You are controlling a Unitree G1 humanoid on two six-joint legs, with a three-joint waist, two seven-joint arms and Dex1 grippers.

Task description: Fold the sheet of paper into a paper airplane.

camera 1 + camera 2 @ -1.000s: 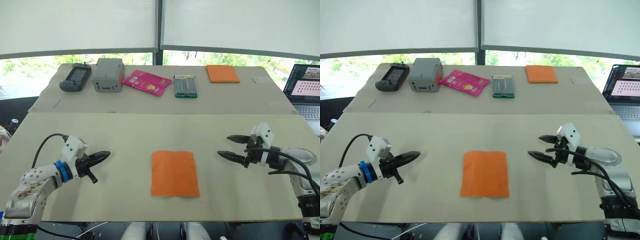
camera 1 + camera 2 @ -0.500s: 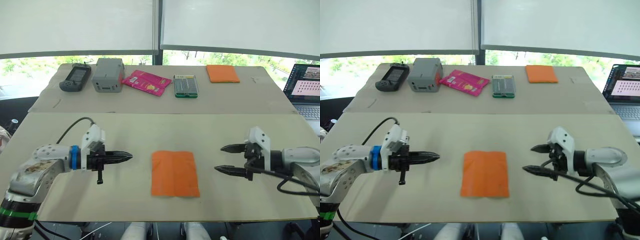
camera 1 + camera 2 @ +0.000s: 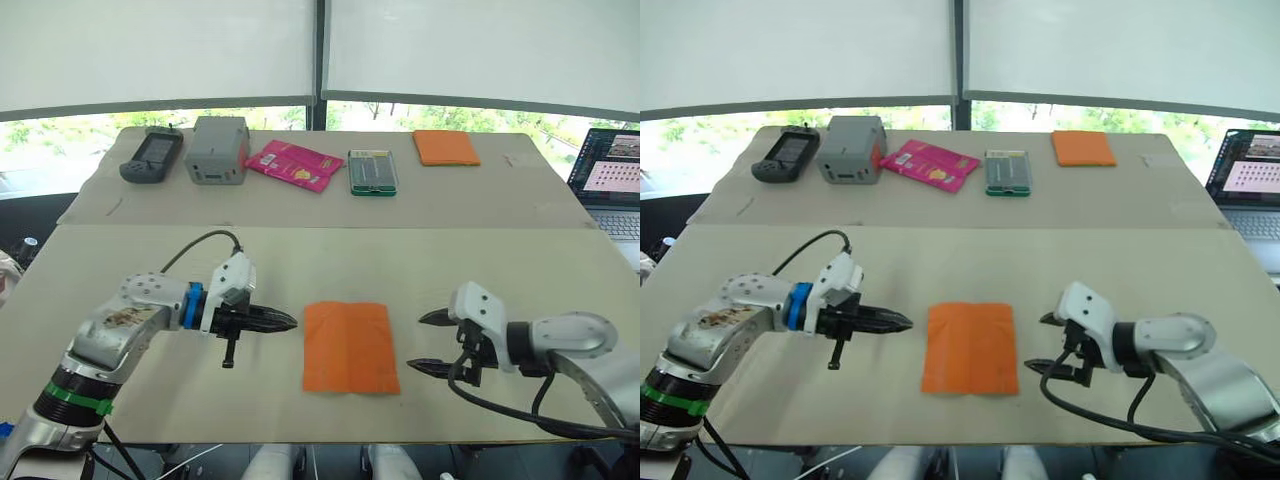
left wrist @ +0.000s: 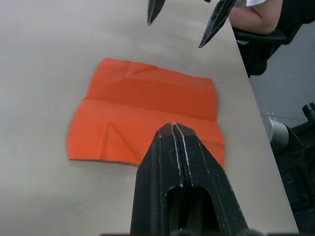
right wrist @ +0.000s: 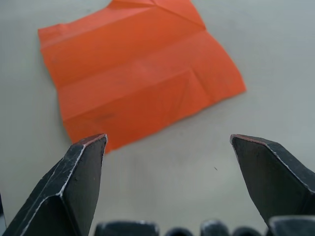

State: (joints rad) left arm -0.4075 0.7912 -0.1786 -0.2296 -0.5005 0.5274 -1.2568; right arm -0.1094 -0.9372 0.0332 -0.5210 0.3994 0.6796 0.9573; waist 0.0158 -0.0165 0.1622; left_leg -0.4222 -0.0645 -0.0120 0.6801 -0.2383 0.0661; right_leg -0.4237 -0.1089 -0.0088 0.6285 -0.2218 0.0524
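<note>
Sheet of paper (image 3: 349, 346) lies flat on the near part of the surface (image 3: 320, 270), centered between both hands, unfolded but creased, near-square, bright orange. No fold made into a plane shape yet.

Left hand (image 3: 290, 322) at the sheet's 9 o'clock, just beside its left edge, fingers pressed together to a closed point aimed at the paper, not touching it. In the left wrist view the closed tip (image 4: 172, 129) overlaps the sheet's (image 4: 147, 110) near edge; whether it touches cannot be told from there.

Right hand (image 3: 425, 343) at the sheet's 3 o'clock, just beside the right edge, fingers spread wide open, holding nothing. Right wrist view: both fingers (image 5: 83, 162) stand apart, with the sheet (image 5: 138, 69) ahead of them, clear of the tips.

Far strip of the surface, 12 o'clock side, left to right: dark handheld device (image 3: 151, 155), grey box (image 3: 219, 149), pink packet (image 3: 293, 164), green-edged case (image 3: 372, 171), orange pad (image 3: 445, 147). Laptop (image 3: 610, 180) at about 2 o'clock, at the right edge, screen lit.
</note>
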